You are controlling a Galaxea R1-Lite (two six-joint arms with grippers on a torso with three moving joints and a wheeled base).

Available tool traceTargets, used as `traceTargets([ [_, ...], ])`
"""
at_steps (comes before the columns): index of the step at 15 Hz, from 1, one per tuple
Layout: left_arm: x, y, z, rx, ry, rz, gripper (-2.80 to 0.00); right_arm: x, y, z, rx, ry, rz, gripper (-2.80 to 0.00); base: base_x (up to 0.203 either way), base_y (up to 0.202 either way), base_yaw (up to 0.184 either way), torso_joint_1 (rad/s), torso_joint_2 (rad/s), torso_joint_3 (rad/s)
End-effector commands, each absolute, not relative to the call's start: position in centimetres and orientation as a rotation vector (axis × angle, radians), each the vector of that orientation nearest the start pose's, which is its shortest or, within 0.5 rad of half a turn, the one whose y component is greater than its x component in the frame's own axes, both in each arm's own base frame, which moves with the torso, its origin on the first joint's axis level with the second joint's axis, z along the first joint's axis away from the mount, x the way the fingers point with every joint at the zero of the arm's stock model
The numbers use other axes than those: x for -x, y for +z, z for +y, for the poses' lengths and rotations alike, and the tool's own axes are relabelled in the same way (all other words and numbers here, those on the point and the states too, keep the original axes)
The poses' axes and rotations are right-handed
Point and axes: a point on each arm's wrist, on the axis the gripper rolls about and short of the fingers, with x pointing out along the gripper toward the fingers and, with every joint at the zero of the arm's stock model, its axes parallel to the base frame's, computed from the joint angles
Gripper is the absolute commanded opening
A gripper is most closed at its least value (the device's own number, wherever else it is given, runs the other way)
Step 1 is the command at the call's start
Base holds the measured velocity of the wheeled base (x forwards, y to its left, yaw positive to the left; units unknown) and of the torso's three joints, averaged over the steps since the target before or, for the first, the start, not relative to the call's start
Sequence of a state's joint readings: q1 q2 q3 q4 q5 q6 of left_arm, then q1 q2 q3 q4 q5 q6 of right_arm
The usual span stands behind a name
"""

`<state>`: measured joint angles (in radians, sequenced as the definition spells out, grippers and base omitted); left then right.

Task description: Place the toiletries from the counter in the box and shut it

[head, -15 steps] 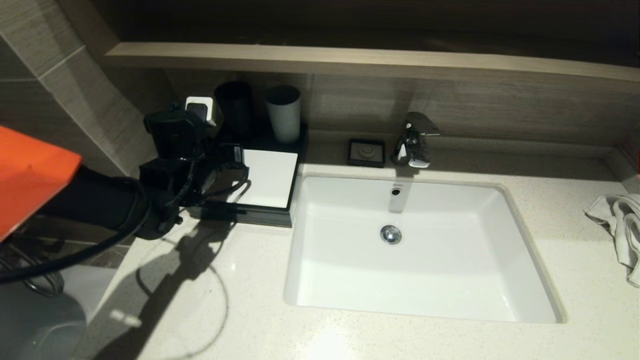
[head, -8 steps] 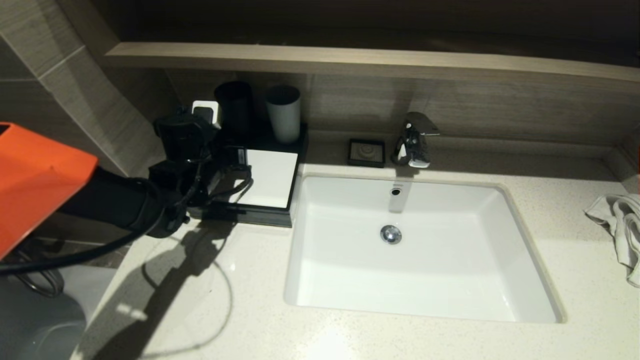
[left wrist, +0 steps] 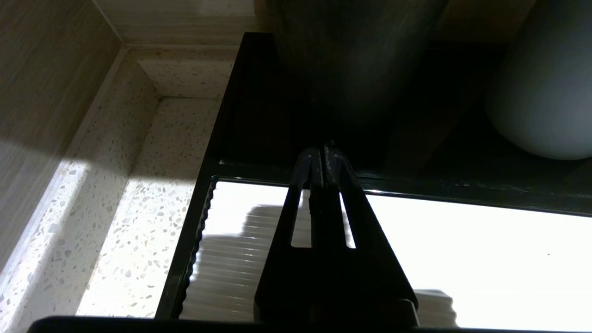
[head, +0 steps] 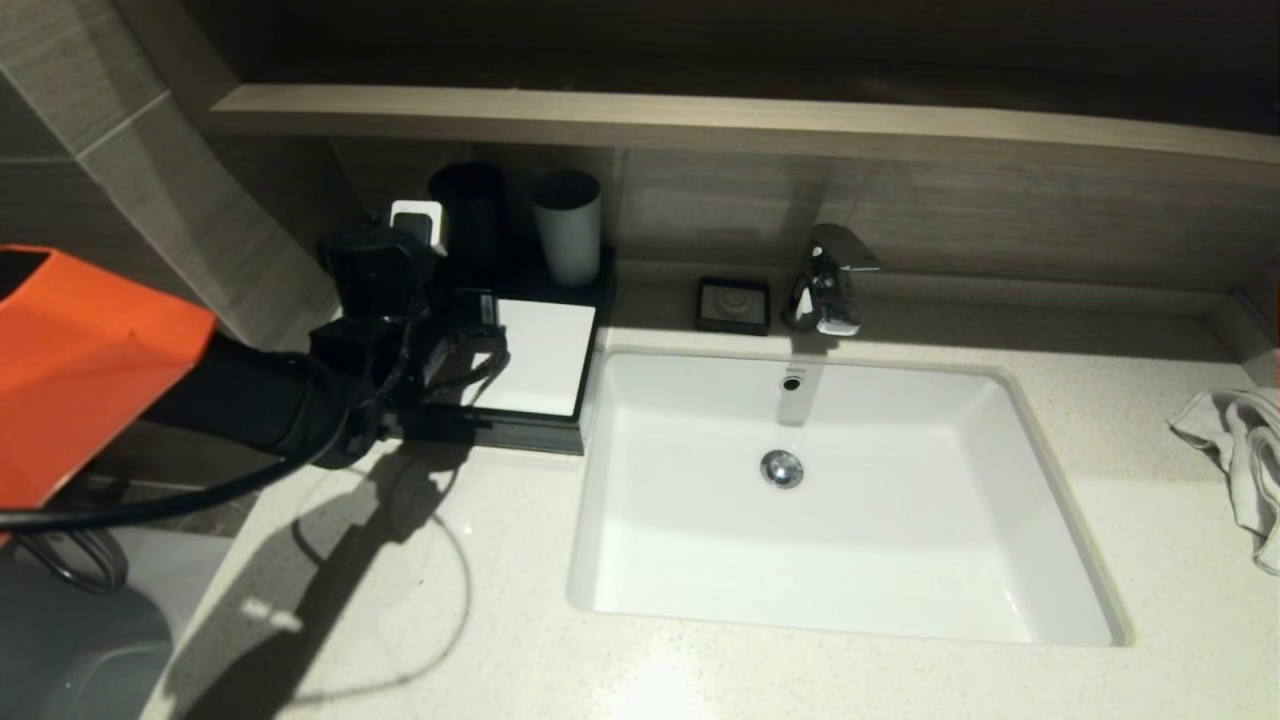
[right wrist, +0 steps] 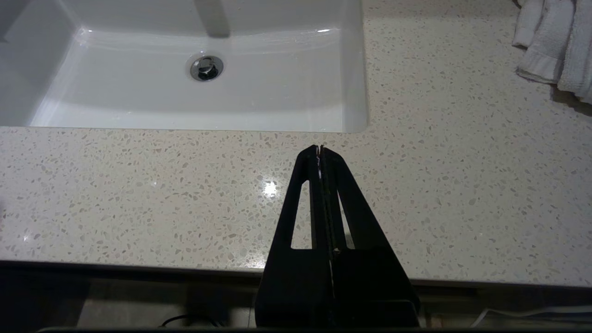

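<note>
Cream-white speckled stone surface (head: 480,600) nearest, white rectangular basin (head: 830,500) sunk in it as landmark. Right gripper (right wrist: 320,149) parked over surface at basin's near edge, jaws pressed together, empty. Left of basin: low black rectangular box (head: 540,430) with white top panel, drawer front flush. Left gripper (left wrist: 323,155) over box's panel, jaws shut, holding nothing. Behind on box: grey-white cup (head: 567,228). No packets visible.

towel (head: 1240,450), tap (head: 828,280), two cups (head: 567,228)
</note>
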<state>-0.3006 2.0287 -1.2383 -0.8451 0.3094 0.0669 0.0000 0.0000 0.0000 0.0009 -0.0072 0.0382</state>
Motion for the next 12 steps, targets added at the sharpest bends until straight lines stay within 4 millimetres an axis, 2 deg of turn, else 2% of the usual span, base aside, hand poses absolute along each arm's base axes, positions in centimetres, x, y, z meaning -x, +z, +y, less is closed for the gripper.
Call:
traceTargets([
  [1, -39.8, 20.3, -11.6, -0.048, 0.014, -0.058, -2.80, 2.3, 7.5, 0.0, -0.038, -0.008, 0.001, -2.80, 0.000, 0.000, 0.000, 0.000, 0.00, 0.000],
  [12, -40.9, 20.0, -11.9, -0.045, 0.012, -0.070, -2.80, 2.3, 7.5, 0.0, -0.038, -0.008, 0.001, -2.80, 0.000, 0.000, 0.000, 0.000, 0.00, 0.000],
])
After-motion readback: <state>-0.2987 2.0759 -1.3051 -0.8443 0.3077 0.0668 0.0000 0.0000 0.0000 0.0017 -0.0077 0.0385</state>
